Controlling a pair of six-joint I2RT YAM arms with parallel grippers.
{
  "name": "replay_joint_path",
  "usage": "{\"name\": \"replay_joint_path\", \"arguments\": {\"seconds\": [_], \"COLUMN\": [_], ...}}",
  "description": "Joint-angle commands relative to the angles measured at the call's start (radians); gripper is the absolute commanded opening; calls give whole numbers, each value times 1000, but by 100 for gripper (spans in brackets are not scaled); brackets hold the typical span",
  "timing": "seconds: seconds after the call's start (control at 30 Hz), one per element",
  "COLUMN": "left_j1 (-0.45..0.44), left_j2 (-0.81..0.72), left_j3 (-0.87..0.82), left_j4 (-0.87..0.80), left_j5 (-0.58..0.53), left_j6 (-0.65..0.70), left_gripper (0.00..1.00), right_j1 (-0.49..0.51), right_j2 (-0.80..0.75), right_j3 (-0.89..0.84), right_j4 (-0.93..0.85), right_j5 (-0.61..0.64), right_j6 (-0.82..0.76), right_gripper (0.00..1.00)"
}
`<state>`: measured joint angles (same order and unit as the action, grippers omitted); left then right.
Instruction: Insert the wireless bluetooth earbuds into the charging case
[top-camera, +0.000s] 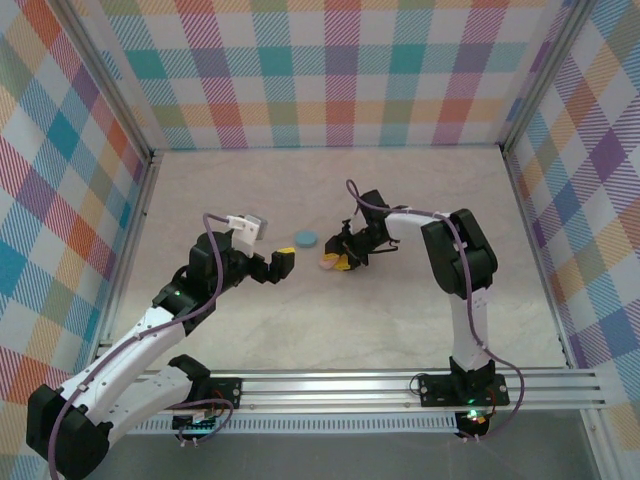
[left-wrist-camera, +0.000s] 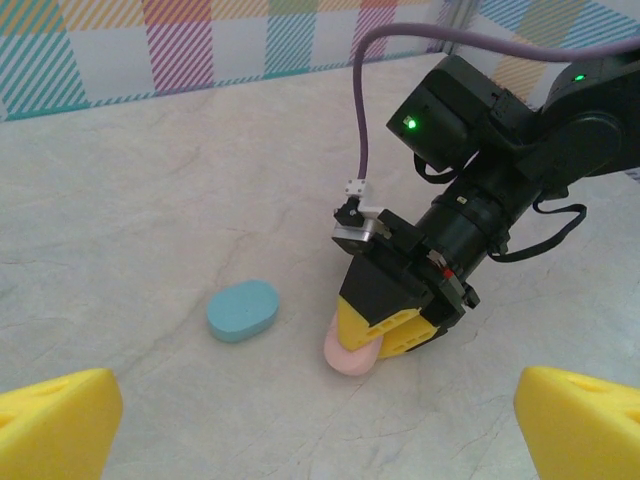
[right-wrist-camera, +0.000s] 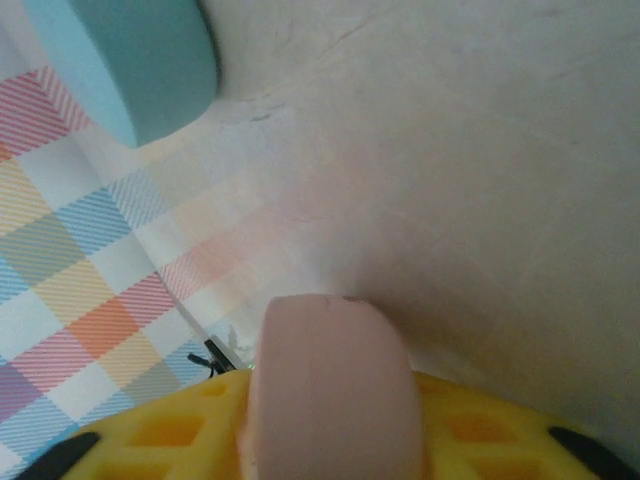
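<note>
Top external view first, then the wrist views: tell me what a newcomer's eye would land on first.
The loud pastel plaid walls around the pale table strike first. Mid-table, the right gripper has a pink case between its yellow fingers, and a blue case lies apart on its left in the left wrist view. The left gripper hangs open, facing them.

Tabletop lies open — only the blue case and pink case obstruct.

blue case, pink case on marbled table
</note>
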<state>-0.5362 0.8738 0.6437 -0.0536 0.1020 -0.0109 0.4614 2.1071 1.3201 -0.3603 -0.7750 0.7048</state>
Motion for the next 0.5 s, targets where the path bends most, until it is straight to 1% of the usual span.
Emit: {"name": "replay_joint_path", "arguments": {"seconds": [0.0,0.23,0.47], "left_j1": [-1,-1,1], "left_j2": [-16,-17,-19], "left_j3": [-13,5,29], "left_j4": [10,-4,-31], "left_j5": [-2,0,-16], "left_j6": [3,18,39], "left_gripper": [100,100,100], "right_j1": [2,2,1], "right_j2": [6,-44,-140], "right_j3": [15,14,5], "right_j4": [-132,-206,-262], "right_j5": [77,163,260], "right_j6": [-49,-65,-93], "right_gripper": [46,52,56]}}
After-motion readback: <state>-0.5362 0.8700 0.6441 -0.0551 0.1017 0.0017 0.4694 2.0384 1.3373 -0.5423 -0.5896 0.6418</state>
